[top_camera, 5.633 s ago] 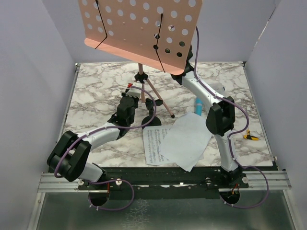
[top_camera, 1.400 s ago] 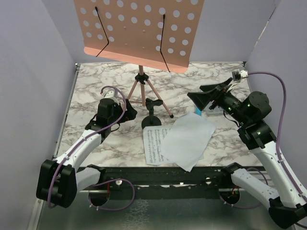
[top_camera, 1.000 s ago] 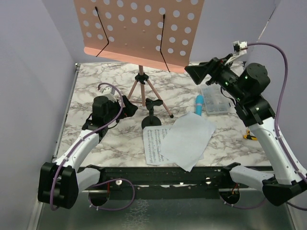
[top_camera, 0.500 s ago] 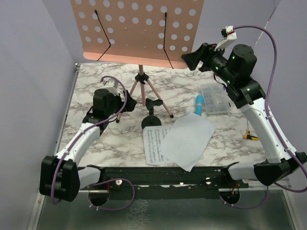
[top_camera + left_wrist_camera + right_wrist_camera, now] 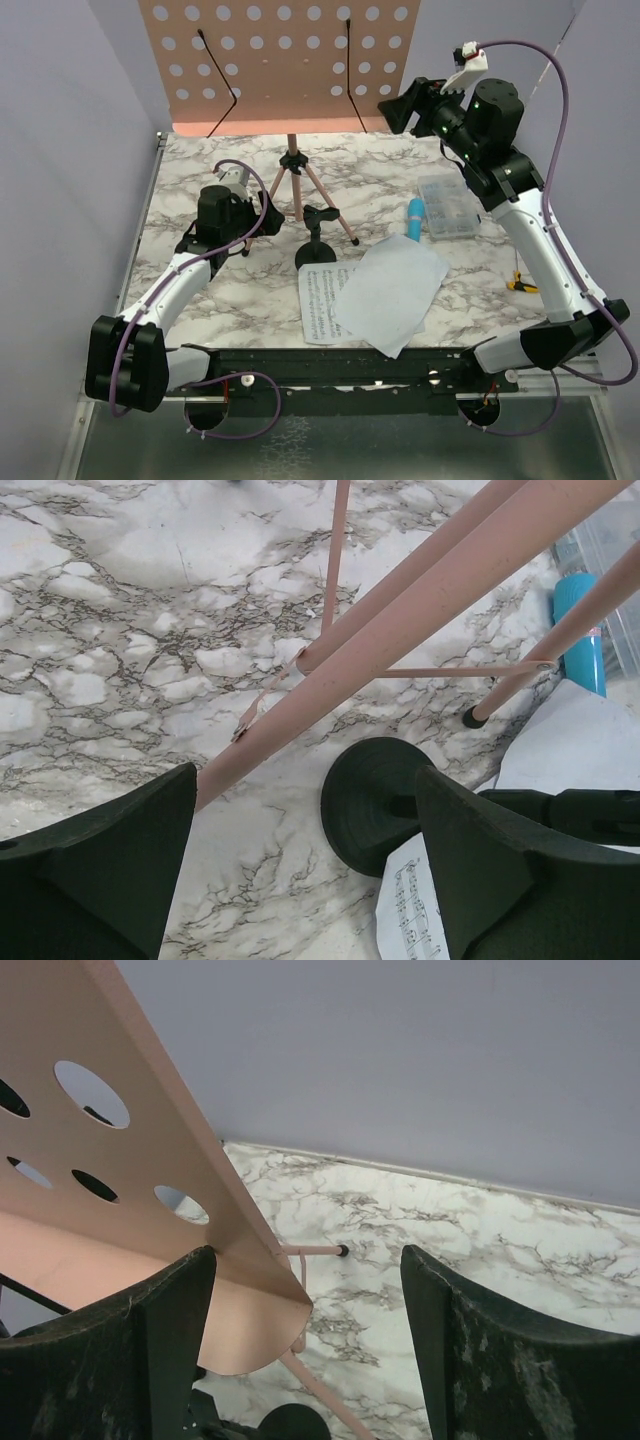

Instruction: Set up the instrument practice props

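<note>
The pink hole-dotted music stand on thin tripod legs stands back-centre, the left gripper spread wide about 1 leg, probably to brace it, the right gripper equally wide astride its panel's lower corner, seemingly to angle it for the 2 white sheet-music pages.

You are looking down from high behind the near edge, taking in the whole marble table. Your left wrist camera is sitting low and close, facing the pink music stand legs and the mic stand base. Your right wrist camera is looking from high up, close against the stand's perforated desk. All three views are sharing that stand.
</note>
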Motion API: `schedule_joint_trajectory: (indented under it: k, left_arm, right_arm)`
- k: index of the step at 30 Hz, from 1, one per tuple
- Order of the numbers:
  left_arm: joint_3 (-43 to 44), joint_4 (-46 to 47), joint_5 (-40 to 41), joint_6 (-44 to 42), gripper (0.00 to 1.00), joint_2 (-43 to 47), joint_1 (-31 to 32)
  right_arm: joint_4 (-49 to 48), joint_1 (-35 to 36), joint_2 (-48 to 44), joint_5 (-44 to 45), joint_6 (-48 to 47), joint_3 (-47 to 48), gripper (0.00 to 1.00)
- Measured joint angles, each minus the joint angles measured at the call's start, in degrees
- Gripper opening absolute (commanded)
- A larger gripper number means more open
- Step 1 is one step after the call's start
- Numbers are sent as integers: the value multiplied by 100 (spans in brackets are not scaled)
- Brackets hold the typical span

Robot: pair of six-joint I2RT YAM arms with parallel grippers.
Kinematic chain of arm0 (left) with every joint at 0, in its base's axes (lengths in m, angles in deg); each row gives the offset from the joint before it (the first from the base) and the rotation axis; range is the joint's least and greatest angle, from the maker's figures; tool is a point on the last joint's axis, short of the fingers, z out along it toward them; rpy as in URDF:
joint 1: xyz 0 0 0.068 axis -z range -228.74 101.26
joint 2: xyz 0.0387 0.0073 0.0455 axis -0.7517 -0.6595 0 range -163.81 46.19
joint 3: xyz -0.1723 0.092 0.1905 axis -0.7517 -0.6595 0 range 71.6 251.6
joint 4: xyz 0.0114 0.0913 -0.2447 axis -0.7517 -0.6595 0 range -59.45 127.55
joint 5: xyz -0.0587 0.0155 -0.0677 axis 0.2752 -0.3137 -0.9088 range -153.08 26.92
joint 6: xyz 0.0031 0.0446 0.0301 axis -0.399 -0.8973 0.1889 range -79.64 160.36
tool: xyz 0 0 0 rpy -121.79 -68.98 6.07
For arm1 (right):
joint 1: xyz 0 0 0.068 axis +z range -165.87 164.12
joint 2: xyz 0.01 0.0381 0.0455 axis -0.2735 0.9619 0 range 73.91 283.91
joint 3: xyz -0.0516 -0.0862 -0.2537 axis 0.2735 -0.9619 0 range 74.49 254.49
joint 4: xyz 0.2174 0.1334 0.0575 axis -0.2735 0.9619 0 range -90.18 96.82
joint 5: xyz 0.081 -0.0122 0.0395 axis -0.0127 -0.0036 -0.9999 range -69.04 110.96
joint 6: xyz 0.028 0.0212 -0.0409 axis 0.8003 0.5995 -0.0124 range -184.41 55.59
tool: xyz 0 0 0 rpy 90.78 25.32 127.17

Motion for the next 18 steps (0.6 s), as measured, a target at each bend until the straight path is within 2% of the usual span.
schedule_joint_trajectory:
  k: [7, 18]
  left_arm:
    - [-17, 129, -42, 103, 87, -120, 0]
    - [-81, 168, -39, 173, 89, -90, -7]
  right_arm:
    - [111, -57, 402, 28, -68, 461, 77]
    - [219, -111, 516, 28, -107, 610, 79]
